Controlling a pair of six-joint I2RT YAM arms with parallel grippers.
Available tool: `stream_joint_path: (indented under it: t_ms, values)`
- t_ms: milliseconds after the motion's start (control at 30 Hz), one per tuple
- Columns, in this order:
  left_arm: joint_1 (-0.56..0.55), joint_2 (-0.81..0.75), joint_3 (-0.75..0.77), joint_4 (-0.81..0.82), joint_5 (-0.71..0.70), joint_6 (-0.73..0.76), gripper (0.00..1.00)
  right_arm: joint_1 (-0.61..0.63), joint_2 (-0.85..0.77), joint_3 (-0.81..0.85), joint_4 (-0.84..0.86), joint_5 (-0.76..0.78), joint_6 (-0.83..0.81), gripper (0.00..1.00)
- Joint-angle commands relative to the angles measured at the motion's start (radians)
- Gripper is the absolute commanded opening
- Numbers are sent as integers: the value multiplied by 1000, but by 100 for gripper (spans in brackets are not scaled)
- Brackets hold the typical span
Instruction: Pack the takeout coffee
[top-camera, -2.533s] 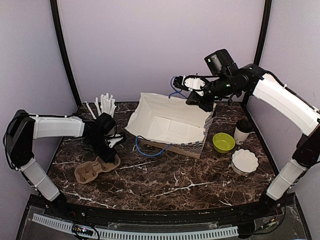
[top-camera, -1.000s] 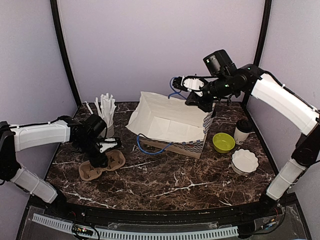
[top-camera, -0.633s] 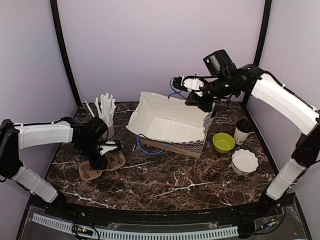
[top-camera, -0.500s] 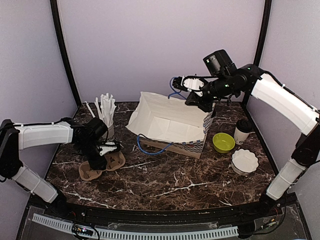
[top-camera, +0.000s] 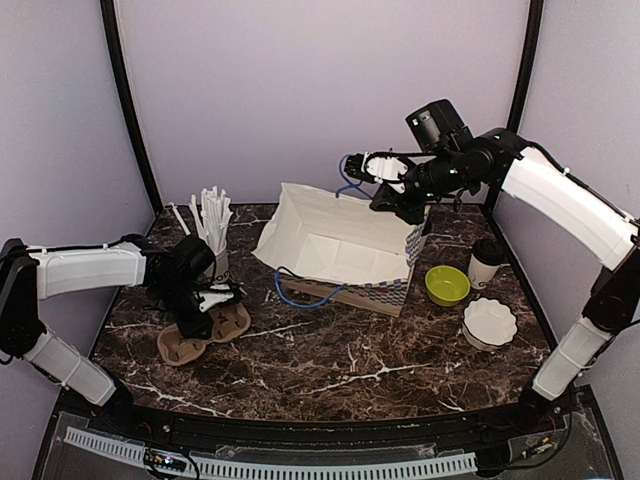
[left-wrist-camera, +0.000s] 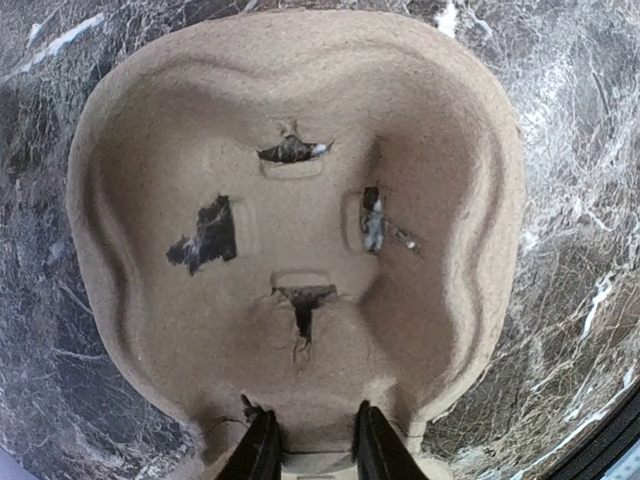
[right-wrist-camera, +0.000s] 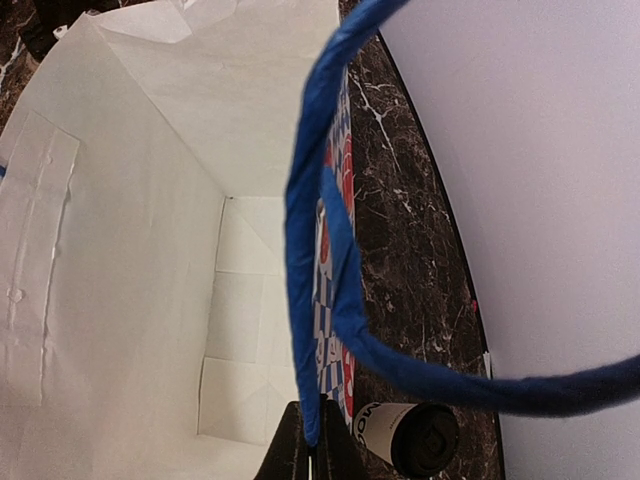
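Bag held ready for packing, carrier about to be gripped.
The left pincer is closing on the carrier's rim, lower left; the bag's blue handle (right-wrist-camera: 305, 250) is pinched by the right pincer (right-wrist-camera: 312, 445). A lidded coffee cup (top-camera: 487, 262) stands unpacked at right, likely to be lifted next.

At centre, bag (top-camera: 340, 245) upright, mouth up. Left of it, toward the front, cup carrier (top-camera: 205, 335); behind that, cup of straws (top-camera: 213, 225). Right of the bag, bowl (top-camera: 447, 285); lidded cup (top-camera: 486, 263) just right of that, perhaps touching; dish (top-camera: 490, 323) in front of both, apart.
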Motion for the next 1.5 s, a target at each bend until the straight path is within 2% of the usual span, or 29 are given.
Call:
stream_joint_path:
  t_ms: [0,200,567,900,1133,1467]
  values:
    - [2,-12,31,-51,41,-15,25,-4,3,18,9,-13,1,0]
    - [1,-37,96,-111,67,-30,21,-4,4,24,6,-14,4,0]
    - [-15,-161,248,-181,191,-109,21,-4,16,52,-38,-8,4,0]
    - [-28,-348,422,-137,293,-162,21,-4,-3,32,-43,-22,13,0]
    - [-48,-370,542,-140,289,-157,20,-4,-7,30,-42,-38,17,0]
    - [-103,-394,607,3,484,-130,20,-4,11,68,-66,-102,34,0]
